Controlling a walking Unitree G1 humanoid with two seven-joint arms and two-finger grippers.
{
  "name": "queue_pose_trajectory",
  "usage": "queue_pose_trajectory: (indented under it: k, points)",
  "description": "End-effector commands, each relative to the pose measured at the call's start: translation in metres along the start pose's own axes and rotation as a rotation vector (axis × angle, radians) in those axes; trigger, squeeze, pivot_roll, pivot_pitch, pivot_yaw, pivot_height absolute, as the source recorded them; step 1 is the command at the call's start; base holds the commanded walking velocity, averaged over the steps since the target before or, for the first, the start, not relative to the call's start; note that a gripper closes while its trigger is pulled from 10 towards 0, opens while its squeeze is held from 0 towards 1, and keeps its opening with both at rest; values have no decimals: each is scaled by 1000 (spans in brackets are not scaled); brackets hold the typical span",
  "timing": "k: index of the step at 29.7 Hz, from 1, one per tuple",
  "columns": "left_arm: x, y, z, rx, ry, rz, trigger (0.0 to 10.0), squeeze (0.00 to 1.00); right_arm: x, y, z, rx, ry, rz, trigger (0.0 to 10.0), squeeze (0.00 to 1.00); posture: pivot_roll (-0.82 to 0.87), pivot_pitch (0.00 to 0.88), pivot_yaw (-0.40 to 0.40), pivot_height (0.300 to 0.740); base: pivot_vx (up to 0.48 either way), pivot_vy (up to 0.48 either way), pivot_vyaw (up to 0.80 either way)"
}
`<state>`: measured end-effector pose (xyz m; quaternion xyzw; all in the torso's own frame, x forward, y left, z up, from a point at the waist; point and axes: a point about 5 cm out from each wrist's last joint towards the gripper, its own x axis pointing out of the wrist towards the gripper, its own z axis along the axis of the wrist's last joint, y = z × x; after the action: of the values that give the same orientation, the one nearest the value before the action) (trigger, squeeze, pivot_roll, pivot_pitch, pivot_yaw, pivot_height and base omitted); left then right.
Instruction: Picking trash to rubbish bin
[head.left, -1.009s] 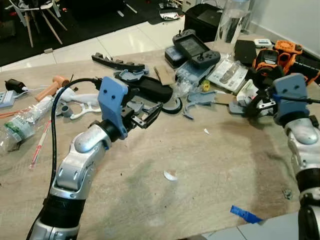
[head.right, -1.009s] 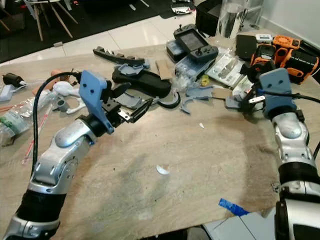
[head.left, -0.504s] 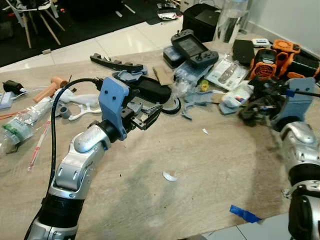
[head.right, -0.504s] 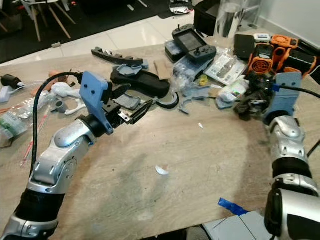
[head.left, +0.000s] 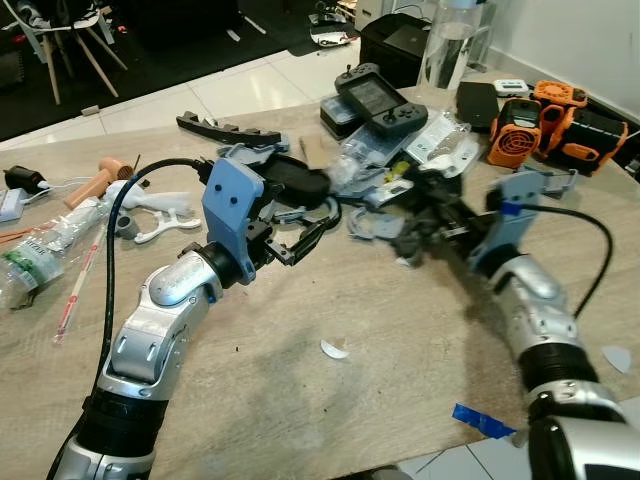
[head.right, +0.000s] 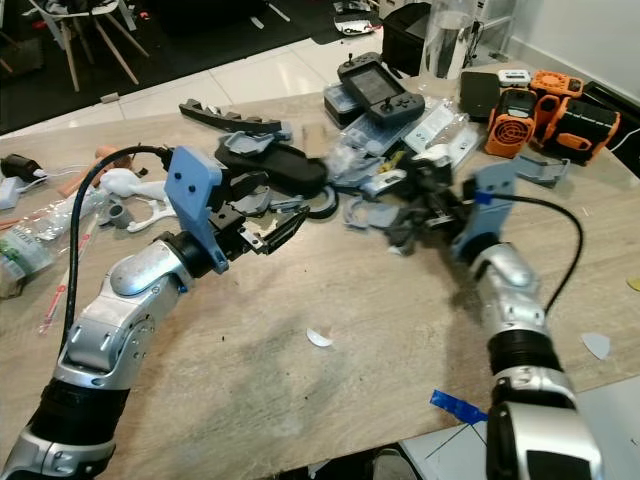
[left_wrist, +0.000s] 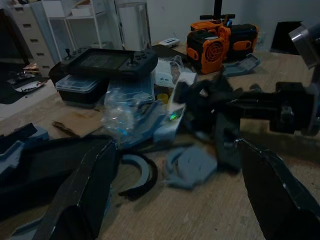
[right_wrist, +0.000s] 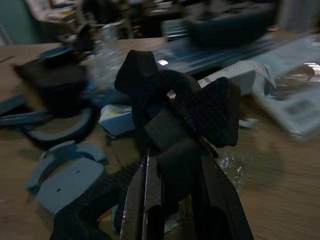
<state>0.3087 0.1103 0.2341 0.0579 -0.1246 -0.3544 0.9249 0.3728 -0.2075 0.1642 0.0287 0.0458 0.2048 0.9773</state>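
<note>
Trash (head.left: 420, 212) clamped in right jaws.

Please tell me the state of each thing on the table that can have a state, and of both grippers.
Left gripper: open, holding nothing, above the table.
Right gripper: blurred, reaching into the grey parts; closed on a black piece of trash.
Plastic bottle: crushed, lying on its side.
Handheld console: screen dark, resting on a box.
Clear jar: upright.
Blue tape: lying flat near the table edge.
</note>
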Motion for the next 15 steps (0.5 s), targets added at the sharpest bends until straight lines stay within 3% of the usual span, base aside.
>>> queue_pose_trajectory:
  k: [1,5,8,11,12,15]
  points:
    - [-4,-2,-5,-2,27,-13,10000,0,-1,20,-35,44,158,95,10000,0,15,198,112,740,0,0,0]
    - [-5,-4,-5,-7,26,-29,10000,0,0,54,-46,38,229,259,10000,0,17,199,111,740,0,0,0]
    - [-5,-4,-4,-8,23,-32,10000,0,-1,65,-44,42,235,307,10000,0,17,199,111,740,0,0,0]
    - [-5,-4,-3,-17,15,-41,10000,0,-3,79,-20,65,180,384,10000,0,14,200,111,740,0,0,0]
    - [-5,-4,-3,-17,15,-41,10000,0,-3,79,-20,65,180,384,10000,0,14,200,111,740,0,0,0]
    - [-4,-4,-2,-27,7,-49,10000,0,-6,83,8,81,112,430,10000,0,14,201,112,740,0,0,0]
